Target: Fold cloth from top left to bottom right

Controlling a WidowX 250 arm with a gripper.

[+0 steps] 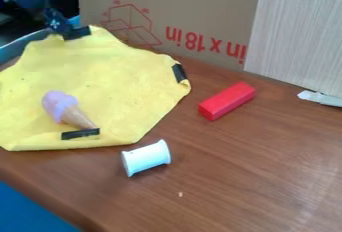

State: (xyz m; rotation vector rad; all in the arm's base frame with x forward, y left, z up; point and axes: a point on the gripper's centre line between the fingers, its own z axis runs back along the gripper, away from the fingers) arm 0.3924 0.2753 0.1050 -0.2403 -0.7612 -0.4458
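Note:
The black gripper (pixel 65 30) is at the upper left, at the top edge of the yellow cloth (pixel 100 78), beside a black tape patch there. It holds the cloth's edge. The cloth lies spread on the left of the brown table, its top left part rising toward the gripper. Black tape patches mark its right corner and its lower edge. On the cloth rests a toy ice cream cone (pixel 64 107) with a purple top, its tip by the lower tape patch.
A white spool (pixel 147 158) lies just below the cloth on the table (pixel 240 176). A red block (pixel 227 100) is right of the cloth. Behind stand a cardboard box (pixel 200 6) and a pale panel (pixel 300 31), with a whitish object (pixel 320 98) at its foot.

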